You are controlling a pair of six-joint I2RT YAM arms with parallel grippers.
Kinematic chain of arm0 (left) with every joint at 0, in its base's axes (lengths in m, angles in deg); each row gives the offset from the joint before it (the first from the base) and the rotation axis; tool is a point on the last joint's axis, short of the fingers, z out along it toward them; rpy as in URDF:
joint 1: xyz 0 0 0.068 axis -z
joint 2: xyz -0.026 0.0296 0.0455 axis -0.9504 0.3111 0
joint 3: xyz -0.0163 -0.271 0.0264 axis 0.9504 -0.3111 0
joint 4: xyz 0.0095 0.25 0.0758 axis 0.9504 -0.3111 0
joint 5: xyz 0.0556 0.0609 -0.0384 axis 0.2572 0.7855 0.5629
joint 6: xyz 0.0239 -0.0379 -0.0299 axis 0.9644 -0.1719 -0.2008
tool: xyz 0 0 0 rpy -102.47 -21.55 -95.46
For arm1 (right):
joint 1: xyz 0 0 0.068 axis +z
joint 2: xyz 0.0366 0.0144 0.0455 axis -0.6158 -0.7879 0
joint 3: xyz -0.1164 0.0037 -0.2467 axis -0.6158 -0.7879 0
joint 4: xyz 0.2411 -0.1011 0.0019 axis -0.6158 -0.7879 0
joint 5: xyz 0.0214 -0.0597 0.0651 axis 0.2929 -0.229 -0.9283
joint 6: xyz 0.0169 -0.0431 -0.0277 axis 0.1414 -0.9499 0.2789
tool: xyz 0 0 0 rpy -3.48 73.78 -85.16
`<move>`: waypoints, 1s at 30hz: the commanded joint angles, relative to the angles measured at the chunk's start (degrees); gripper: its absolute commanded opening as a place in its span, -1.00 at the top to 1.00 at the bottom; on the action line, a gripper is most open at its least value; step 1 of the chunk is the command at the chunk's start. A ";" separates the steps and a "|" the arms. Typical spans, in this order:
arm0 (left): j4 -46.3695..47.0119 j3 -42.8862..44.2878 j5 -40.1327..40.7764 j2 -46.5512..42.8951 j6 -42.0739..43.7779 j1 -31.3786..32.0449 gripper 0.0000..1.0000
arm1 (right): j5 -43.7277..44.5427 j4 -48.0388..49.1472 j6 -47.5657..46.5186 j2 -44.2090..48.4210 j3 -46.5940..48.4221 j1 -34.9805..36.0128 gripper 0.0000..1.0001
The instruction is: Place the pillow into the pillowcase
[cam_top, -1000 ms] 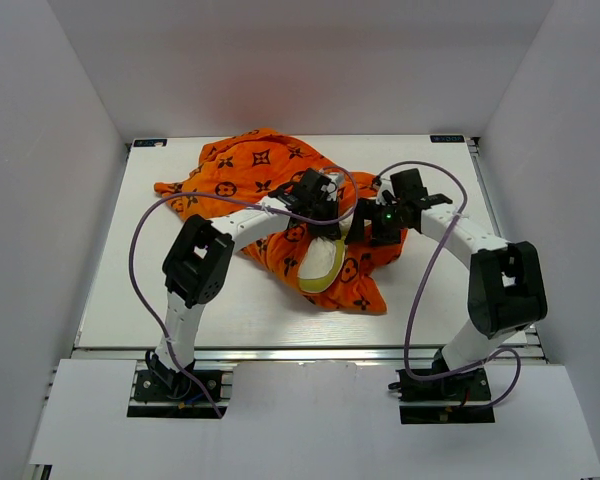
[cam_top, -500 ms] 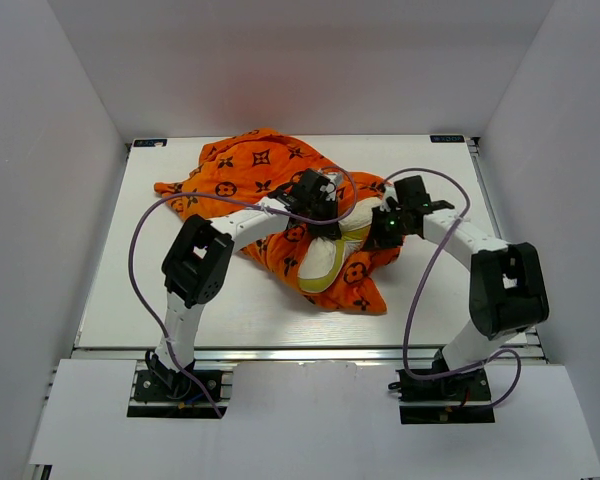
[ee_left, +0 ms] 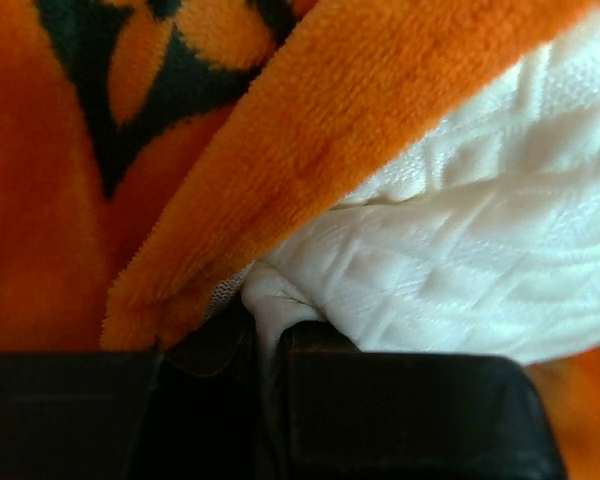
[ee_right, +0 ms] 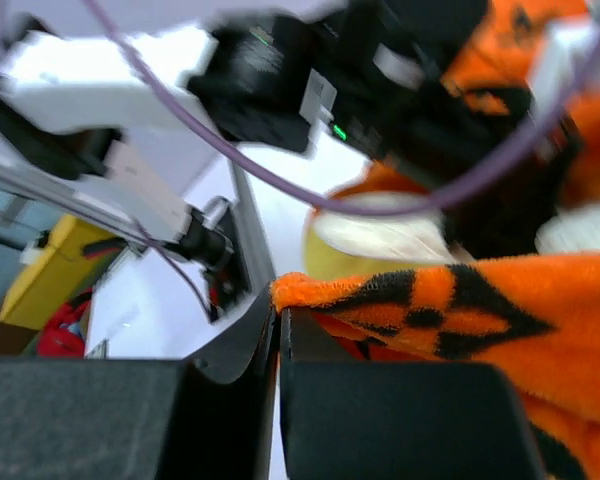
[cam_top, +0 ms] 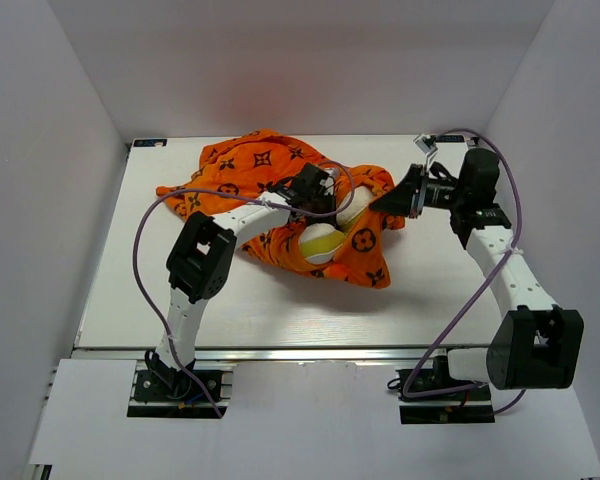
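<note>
Orange patterned pillowcase (cam_top: 250, 165) lay bunched on the table (cam_top: 160, 290) in the top view, with the white-and-yellow pillow (cam_top: 322, 243) only partly inside.

Left wrist view: the left gripper (ee_left: 265, 340) was clamped on a pillow corner at the fabric's opening.

Right wrist view: the right gripper (ee_right: 277, 325) pinched the pillowcase hem, held raised.

Much of the stuffing looked undone.

Looking down from above, the pillowcase (cam_top: 250, 165) covers most of the pillow (cam_top: 322, 244), and only a white-and-yellow patch peeks out. The left gripper (cam_top: 328, 196) has its tips lost in the folds. The left wrist view crops both cloths. Behind the right gripper (ee_right: 278, 318), the left arm (ee_right: 110, 85) and cable (ee_right: 280, 185) are smeared with blur.
</note>
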 commanded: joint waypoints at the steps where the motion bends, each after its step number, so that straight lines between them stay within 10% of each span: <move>1: -9.29 -4.75 5.13 5.10 1.15 0.35 1.00 | -15.10 43.01 28.81 2.31 6.34 0.55 1.00; 8: -6.57 -8.45 2.50 2.82 0.28 0.35 1.00 | -9.22 79.60 59.78 -4.64 8.45 4.85 1.00; 18: -6.65 -1.16 -0.76 1.76 -2.45 0.44 0.62 | -9.83 45.91 31.96 -3.07 6.52 14.51 1.00; 22: -11.30 5.70 -2.78 7.29 -2.80 0.78 0.62 | -1.32 10.69 0.35 -1.74 13.18 23.92 1.00; 30: -9.37 -1.85 -3.84 9.76 -5.96 1.23 0.69 | -3.67 42.23 23.20 -8.24 18.91 25.78 1.00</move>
